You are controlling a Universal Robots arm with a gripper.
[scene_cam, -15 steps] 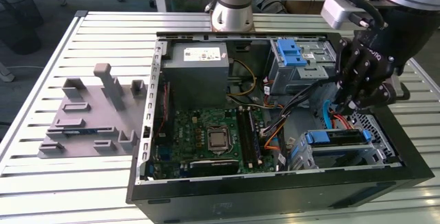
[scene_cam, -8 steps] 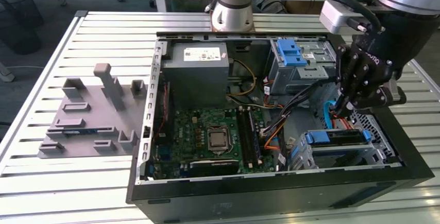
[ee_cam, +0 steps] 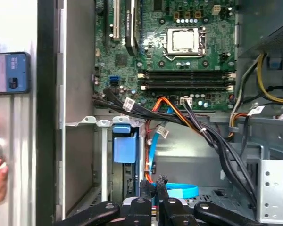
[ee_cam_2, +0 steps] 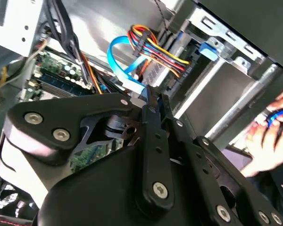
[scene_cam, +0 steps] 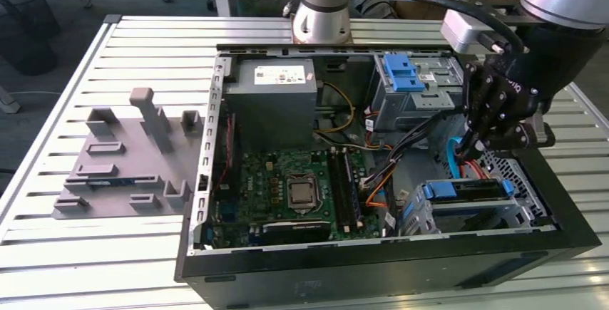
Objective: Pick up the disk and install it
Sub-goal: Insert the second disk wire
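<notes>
- The grey plastic fixture point(scene_cam: 124, 160) is lying on the slatted tabletop point(scene_cam: 57, 253) at the exterior view's left, well apart from the open computer case point(scene_cam: 381, 271).
- The grey power-supply box point(scene_cam: 271, 93) is sitting in the case's far corner, with the motherboard point(scene_cam: 295, 189) lying flat just below it in that view.
- The disk point(scene_cam: 461, 190) is sitting in the lower drive bay near the exterior view's right. Its blue rail is facing up, and it is looking already slid into place rather than loose.
- The end effector point(scene_cam: 478, 152) is hanging just above the disk, gripping a light-blue ribbon cable point(scene_cam: 449, 160). Its fingers point(ee_cam_2: 148, 106) are drawn together with only a slit between them, and nothing of the disk is sitting between them.
- The arm point(scene_cam: 561, 3) is reaching in from the exterior view's upper right, with the wrist pointing steeply down into the case.
- Judging by this, the handling of the light-blue cable is the step in hand. Doing it well is meaning keeping a steady hold on the ribbon cable and staying off the bundle of coloured wires point(ee_cam_2: 155, 52).
- A person's hand point(ee_cam_2: 269, 136) is resting just outside the case wall in the second wrist view, so keeping motions slow and small is looking wise.
</notes>
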